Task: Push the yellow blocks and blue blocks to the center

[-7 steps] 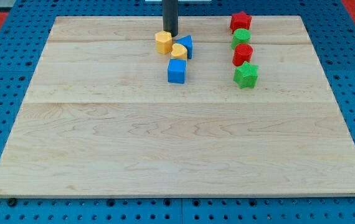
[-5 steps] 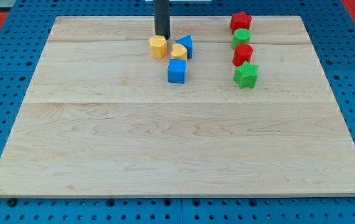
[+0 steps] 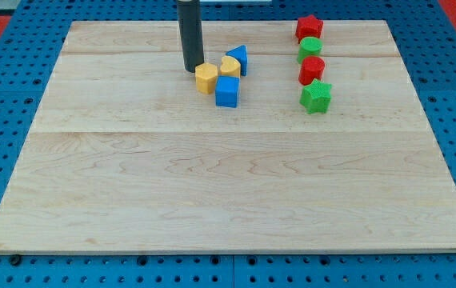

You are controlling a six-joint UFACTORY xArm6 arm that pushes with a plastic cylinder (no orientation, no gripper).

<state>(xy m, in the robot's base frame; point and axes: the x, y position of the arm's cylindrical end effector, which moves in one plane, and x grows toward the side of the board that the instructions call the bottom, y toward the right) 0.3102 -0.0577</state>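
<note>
My tip (image 3: 190, 69) rests on the board near the view's top, touching the upper left side of a yellow hexagonal block (image 3: 206, 78). A second yellow block (image 3: 230, 66), rounded on one side, sits just right of it. A blue triangular block (image 3: 238, 59) stands behind that one, and a blue cube (image 3: 227, 91) lies below, against the yellow hexagon. All four are bunched together above the board's middle.
A column of blocks stands at the view's upper right: a red star (image 3: 309, 28), a green cylinder (image 3: 310, 48), a red cylinder (image 3: 312, 70) and a green star (image 3: 316, 96). The wooden board (image 3: 228, 200) lies on a blue pegboard.
My tip moved left and down the view, round the yellow hexagon. The hexagon was shoved left, then down and right against the blue cube. The other blocks stayed put.
</note>
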